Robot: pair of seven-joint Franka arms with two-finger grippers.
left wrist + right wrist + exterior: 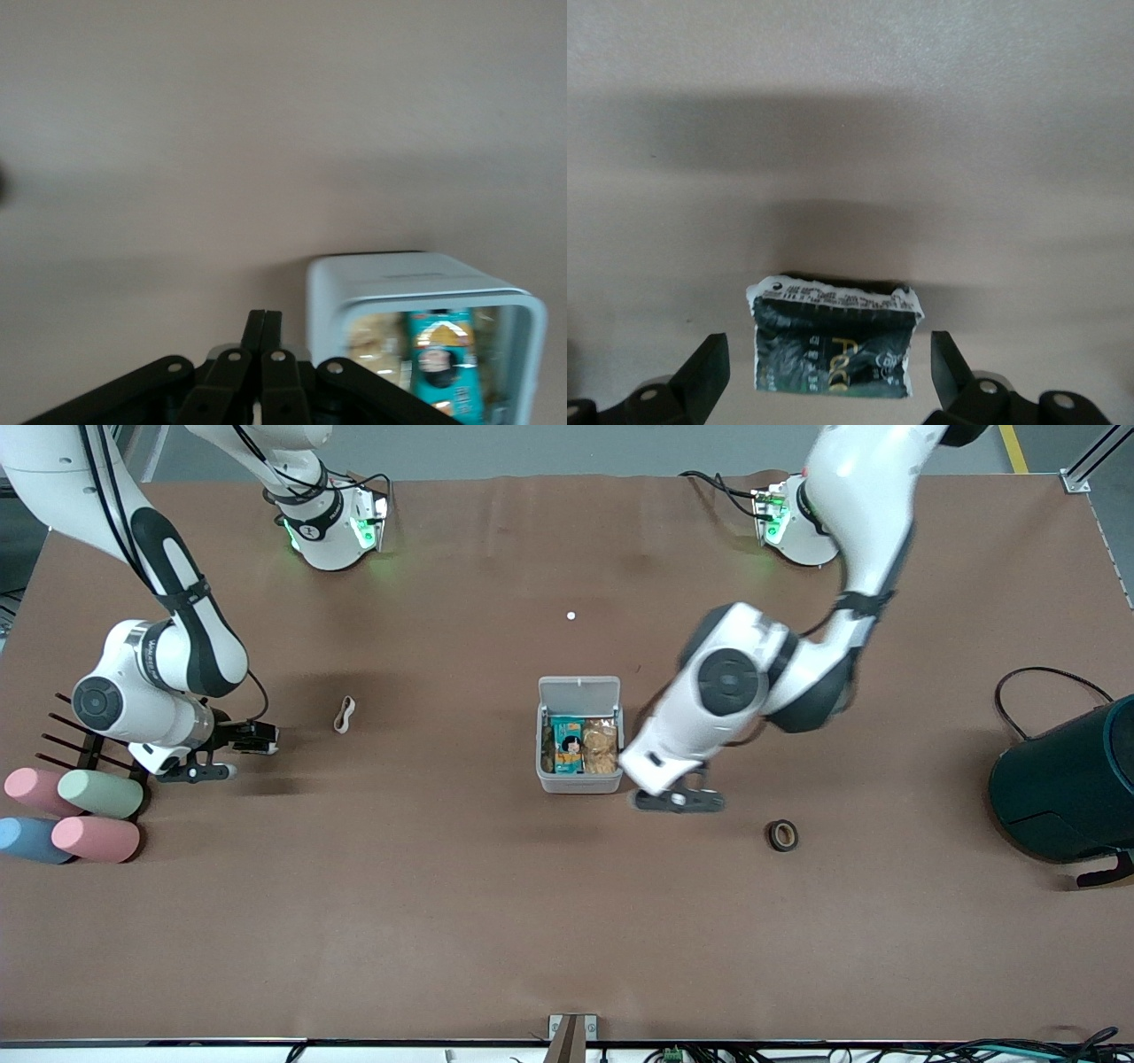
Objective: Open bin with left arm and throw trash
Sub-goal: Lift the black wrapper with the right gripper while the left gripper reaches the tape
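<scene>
The right pincer [232, 751] is standing wide open around the black packet [833, 336] on the bench [443, 921], toward the right arm's end; it should close squarely before lifting. The rubber band [344, 714] is lying beside it. Mid-bench, the bin [579, 781] is sitting with its lid [579, 689] up. The left pincer [680, 801], shut and empty, is moving just beside it and should stay clear. The tape ring [782, 834] is lying near it.

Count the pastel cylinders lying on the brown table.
4, clustered at the right arm's end: pink cylinder, green cylinder, blue cylinder, second pink cylinder. Others may be hidden.
</scene>
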